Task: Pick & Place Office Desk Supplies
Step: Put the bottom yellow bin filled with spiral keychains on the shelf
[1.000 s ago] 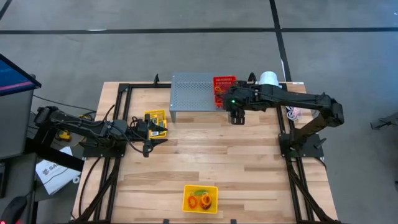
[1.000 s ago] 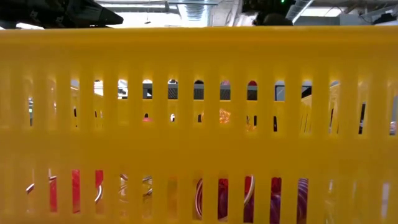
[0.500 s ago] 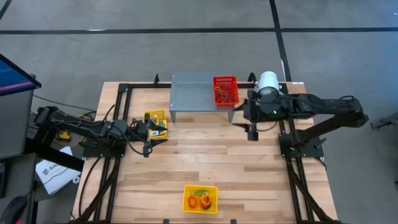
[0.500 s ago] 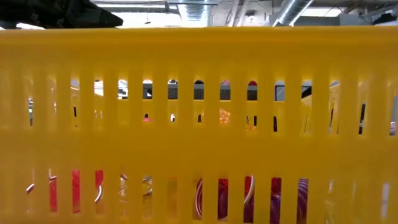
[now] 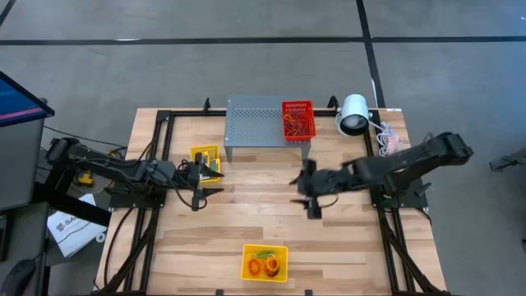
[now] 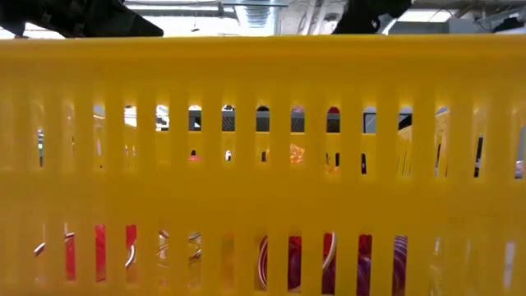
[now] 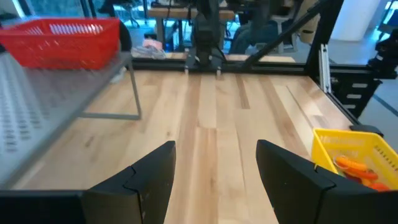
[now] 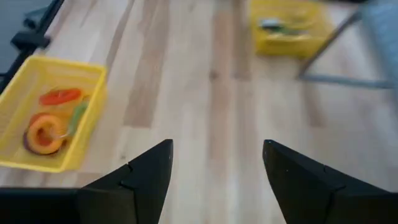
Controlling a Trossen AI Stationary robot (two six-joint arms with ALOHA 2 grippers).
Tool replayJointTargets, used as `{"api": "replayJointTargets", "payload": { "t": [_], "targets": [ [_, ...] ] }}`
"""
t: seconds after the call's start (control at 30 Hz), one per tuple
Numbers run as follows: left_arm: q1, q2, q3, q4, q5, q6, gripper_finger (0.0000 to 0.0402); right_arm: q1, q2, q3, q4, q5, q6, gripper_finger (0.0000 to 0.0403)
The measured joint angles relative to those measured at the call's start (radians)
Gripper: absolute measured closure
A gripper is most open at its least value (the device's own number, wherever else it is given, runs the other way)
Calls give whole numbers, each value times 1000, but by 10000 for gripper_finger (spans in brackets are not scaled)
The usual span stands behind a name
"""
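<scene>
In the red basket (image 5: 297,120) lie tangled orange rubber-band loops (image 5: 298,125); both arms' fingers spread, empty.

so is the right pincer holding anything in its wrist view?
No. The right pincer is open, with only bare wooden table showing between its fingers.

overhead camera looks straight down on the whole table (image 5: 246,214); low camera sits pressed against a yellow basket (image 6: 263,164); each wrist camera looks forward over the wood, both catching that basket
</scene>
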Motion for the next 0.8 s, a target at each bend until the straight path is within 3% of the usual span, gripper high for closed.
{"api": "replayJointTargets", "payload": {
  "t": [0.27, 0.5, 0.8],
  "targets": [
    [-25, 88, 0, 77, 4, -23, 183, 112, 197, -1, 184, -156, 87, 159],
    [-26, 97, 0, 105, 24, -30, 183, 176, 305, 1, 323, -165, 192, 159],
    [-45, 96, 0, 109, 25, -68, 183, 208, 505, 114, 235, -185, 251, 159]
  ]
}}
